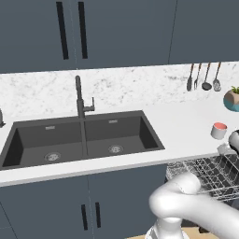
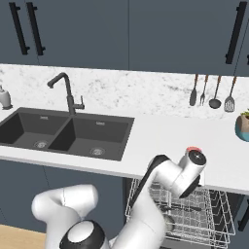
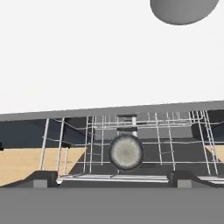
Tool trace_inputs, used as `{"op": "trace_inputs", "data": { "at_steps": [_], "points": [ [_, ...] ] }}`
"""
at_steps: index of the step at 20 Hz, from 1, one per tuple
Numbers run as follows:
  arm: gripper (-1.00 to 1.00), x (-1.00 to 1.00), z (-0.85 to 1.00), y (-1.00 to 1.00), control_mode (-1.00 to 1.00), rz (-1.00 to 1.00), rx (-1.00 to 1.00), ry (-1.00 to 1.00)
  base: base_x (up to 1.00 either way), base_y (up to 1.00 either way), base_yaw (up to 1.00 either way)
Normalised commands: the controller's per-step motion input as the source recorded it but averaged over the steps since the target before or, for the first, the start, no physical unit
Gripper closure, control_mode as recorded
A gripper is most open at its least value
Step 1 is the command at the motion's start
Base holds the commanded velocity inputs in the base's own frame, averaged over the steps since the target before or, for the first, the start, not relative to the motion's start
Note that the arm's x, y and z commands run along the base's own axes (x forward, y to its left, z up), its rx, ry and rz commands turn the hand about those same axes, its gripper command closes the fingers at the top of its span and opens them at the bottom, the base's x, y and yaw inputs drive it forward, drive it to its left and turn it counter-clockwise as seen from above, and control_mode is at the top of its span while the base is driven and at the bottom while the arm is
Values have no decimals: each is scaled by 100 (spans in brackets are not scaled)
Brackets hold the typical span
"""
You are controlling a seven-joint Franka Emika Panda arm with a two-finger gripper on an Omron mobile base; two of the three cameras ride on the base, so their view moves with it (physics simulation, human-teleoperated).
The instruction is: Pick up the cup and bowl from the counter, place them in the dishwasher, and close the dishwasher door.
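Observation:
The cup (image 1: 218,130), a short grey cylinder with a red-pink rim, stands upright on the white counter (image 1: 186,126) right of the sink. In the hand view its grey side (image 3: 183,11) shows at the top edge. Below the counter edge, the dishwasher's wire rack (image 2: 194,214) is pulled out. A round grey bowl (image 3: 126,151) lies in the rack (image 3: 100,131), also seen as the bowl (image 2: 168,222) from the right base. My gripper (image 3: 113,181) is open and empty, hanging over the rack in front of the counter edge, short of the cup. The dishwasher door is hidden beneath the rack.
A dark double sink (image 1: 81,137) with a black faucet (image 1: 79,98) fills the counter's left. Several utensils (image 2: 211,92) hang on the backsplash. A teal plant pot (image 1: 232,100) stands at the far right, behind the cup. Blue-grey cabinets (image 1: 88,205) run under the counter.

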Motion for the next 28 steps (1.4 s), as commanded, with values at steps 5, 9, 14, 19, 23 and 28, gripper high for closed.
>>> {"op": "trace_inputs", "data": {
  "at_steps": [5,9,14,19,23,28],
  "points": [
    [-100,6,91,20,-100,2,-11,1,0,0,0],
    [-100,53,54,36,-100,1,-21,5,0,0,0],
    [-100,74,29,31,-100,0,-24,8,0,0,0],
    [-100,55,0,12,-100,0,-7,6,0,0,0],
    [-100,33,4,-1,-100,0,1,1,0,0,0],
    [-100,22,0,-26,-100,-1,5,1,0,0,0]
  ]
}}
